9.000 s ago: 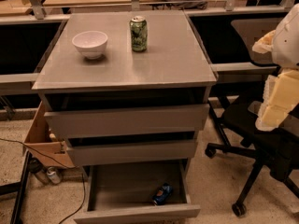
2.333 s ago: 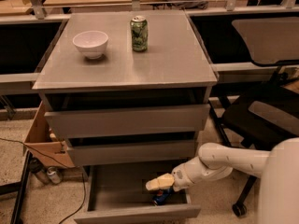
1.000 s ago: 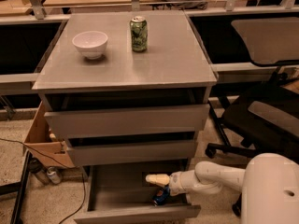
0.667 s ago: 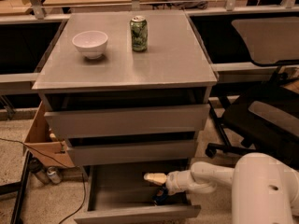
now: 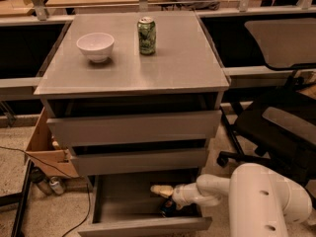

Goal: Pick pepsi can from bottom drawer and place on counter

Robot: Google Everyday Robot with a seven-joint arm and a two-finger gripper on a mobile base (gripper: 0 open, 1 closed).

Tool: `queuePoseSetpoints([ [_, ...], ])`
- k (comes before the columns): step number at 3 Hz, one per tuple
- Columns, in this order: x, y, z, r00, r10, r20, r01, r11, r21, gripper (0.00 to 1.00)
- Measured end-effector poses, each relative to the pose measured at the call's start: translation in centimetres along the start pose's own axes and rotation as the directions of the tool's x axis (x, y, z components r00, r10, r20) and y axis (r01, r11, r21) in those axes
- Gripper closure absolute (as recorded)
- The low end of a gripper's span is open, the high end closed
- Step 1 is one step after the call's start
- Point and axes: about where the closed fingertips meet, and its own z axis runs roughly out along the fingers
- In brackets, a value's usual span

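Reaches from the right into the bottom drawer (image 5: 123, 201), pulled out toward the near side under the two closed drawers. Holds the gripper (image 5: 161, 190) low inside the tray, a little right of its middle, pointing to the left. Cannot tell if open or closed, nor if gripping anything. Just near of the gripper, shows the pepsi can (image 5: 169, 208), dark blue, in the near right part of the tray and partly hidden by the white arm (image 5: 212, 186). Not possible to judge if touching the gripper or only beside it. Higher up, on the counter (image 5: 187, 68), carries a green can (image 5: 146, 35) standing upright at the far middle and a white bowl (image 5: 95, 46) to the left of it, apart from each other. Left of the cabinet, on the floor, a cardboard box (image 5: 47, 154). At the right side, a black office chair (image 5: 276, 127).
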Motion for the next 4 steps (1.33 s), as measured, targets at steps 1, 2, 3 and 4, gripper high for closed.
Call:
queuePoseSetpoints([
  [1, -0.1, -1.8, 1.7, 0.999, 0.046, -0.009, -0.046, 0.9983, 0.035, 0.0],
  [2, 0.1, -2.7, 2.2, 0.996, 0.087, -0.011, -0.086, 0.9925, 0.087, 0.0],
  [3, 0.2, -3.3, 2.7, 0.991, 0.133, -0.013, -0.129, 0.9784, 0.162, 0.0],
  [4, 0.2, -3.6, 3.0, 0.987, 0.159, -0.011, -0.154, 0.9686, 0.195, 0.0],
])
